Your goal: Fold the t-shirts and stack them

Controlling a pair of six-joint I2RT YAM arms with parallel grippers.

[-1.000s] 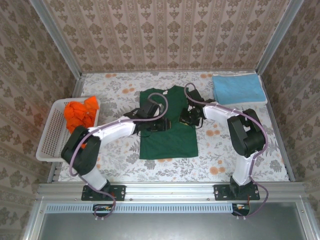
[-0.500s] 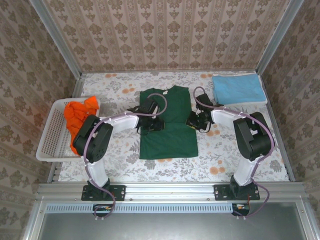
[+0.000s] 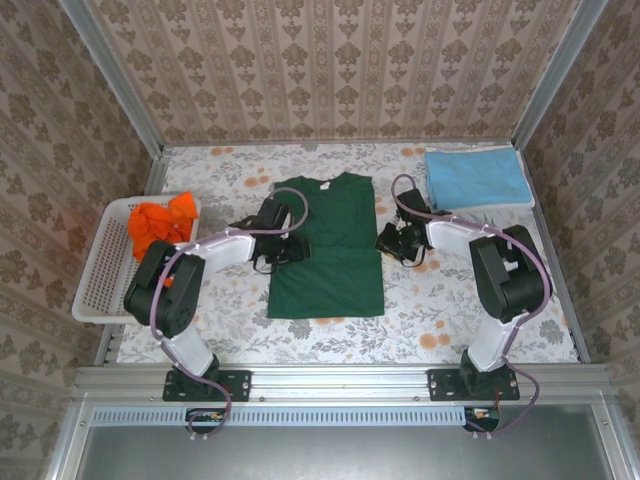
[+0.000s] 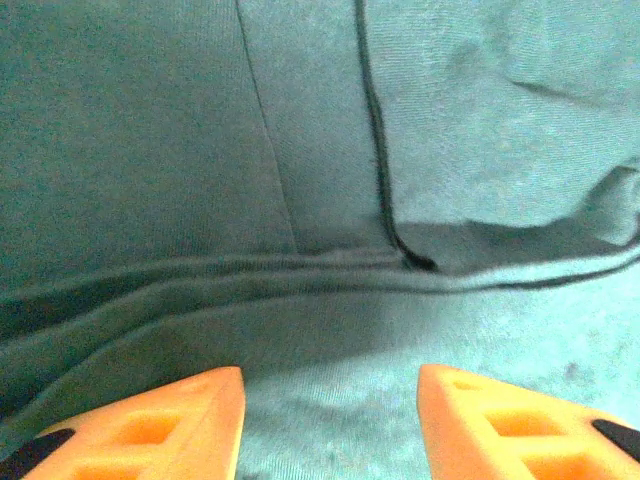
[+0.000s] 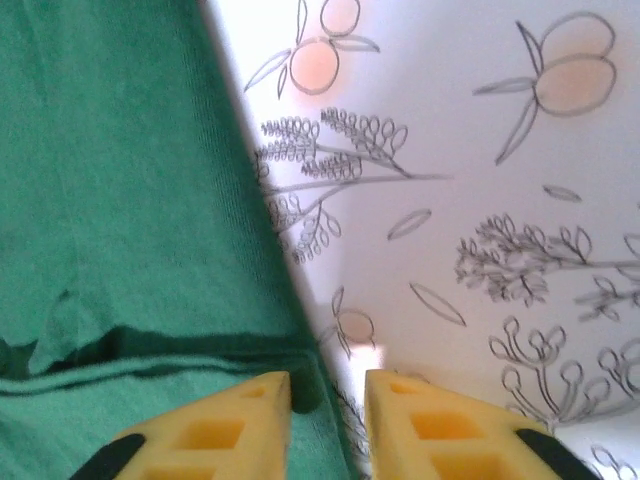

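The dark green t-shirt lies flat mid-table, collar toward the back, both sides folded in. My left gripper sits low at its left edge. In the left wrist view it is open, its orange fingers wide apart over green cloth with folds and a seam. My right gripper is at the shirt's right edge. Its yellow fingers stand open with a narrow gap, straddling the shirt's folded edge. A folded light blue t-shirt lies at the back right. Orange t-shirts are heaped in the basket.
The white lattice basket stands at the table's left edge. The floral tablecloth shows bare to the front and right of the green shirt. Patterned walls enclose the table on three sides.
Both grippers have drawn apart from the shirt's middle to its side edges. The green shirt looks as wide as before, with straight sides, and sits slightly further left.
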